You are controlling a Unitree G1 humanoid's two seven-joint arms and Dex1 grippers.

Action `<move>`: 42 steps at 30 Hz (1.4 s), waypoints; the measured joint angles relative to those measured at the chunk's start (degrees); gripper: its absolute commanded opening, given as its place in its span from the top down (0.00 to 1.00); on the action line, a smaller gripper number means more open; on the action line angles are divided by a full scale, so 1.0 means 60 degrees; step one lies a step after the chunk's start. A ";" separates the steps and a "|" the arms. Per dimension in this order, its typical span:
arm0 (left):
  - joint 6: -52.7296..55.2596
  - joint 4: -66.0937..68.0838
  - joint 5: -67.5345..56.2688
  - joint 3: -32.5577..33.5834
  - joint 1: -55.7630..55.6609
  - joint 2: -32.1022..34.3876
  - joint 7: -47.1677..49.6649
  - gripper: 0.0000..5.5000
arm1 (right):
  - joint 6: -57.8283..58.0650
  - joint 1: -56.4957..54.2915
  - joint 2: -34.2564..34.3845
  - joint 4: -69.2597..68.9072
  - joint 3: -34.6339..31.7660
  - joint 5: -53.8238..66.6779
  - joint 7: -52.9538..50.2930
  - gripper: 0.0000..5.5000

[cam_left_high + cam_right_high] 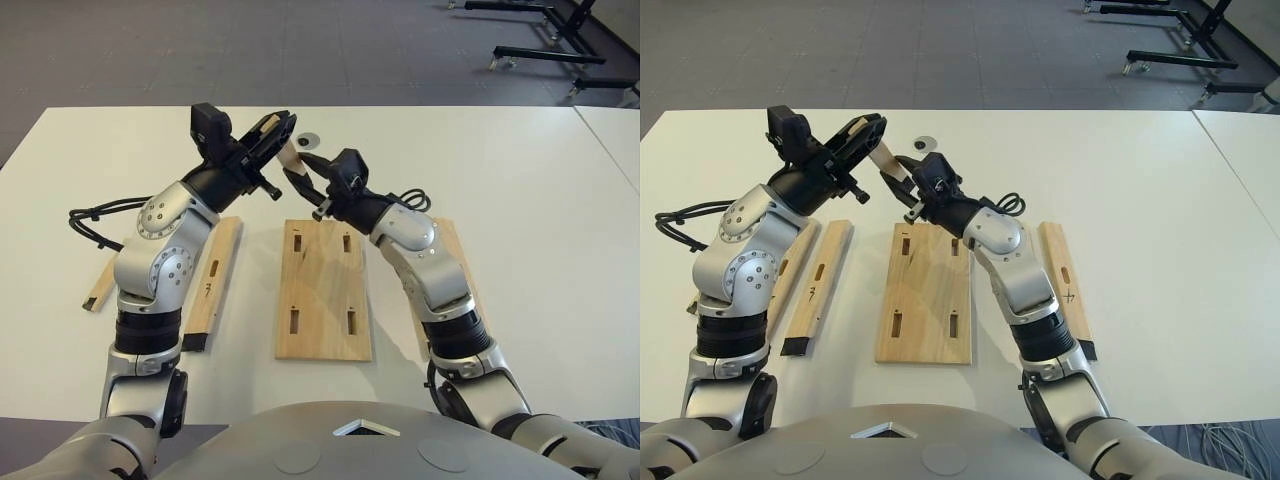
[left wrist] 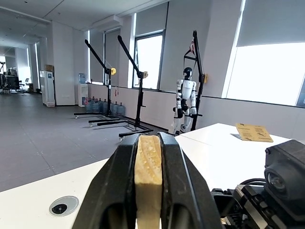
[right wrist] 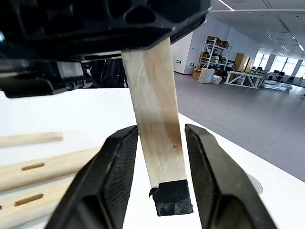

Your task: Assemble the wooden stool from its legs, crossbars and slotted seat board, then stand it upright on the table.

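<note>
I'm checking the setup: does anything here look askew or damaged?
Nothing looks damaged. The seat board lies flat with slotted legs beside it. One wooden piece is off the table: the left tool clamps it tilted, and the right tool stands open around its black-capped end.

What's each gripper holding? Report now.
Left gripper: shut on the wooden bar.
Right gripper: open, straddling the bar's black-tipped end.
</note>
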 measured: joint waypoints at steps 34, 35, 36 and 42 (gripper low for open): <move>-0.0666 -0.2498 0.1310 0.2963 0.5020 0.1045 0.1500 0.93 | 0.0282 0.1571 -0.0489 -0.1281 -0.3762 0.1282 -0.3367 0.24; -0.0766 -0.2475 0.1359 0.3102 0.5292 0.1028 0.1508 0.93 | 0.0282 0.1609 -0.0493 -0.1284 -0.3771 0.1258 -0.3382 0.24; -0.0894 -0.2433 0.1380 0.3190 0.5486 0.1005 0.1514 0.93 | 0.0282 0.1611 -0.0490 -0.1289 -0.3763 0.1250 -0.3387 0.24; -0.1455 -0.2043 0.1572 0.3092 0.6128 0.0642 0.1524 0.93 | 0.0282 0.1604 -0.0471 -0.1293 -0.3759 0.1246 -0.3472 0.24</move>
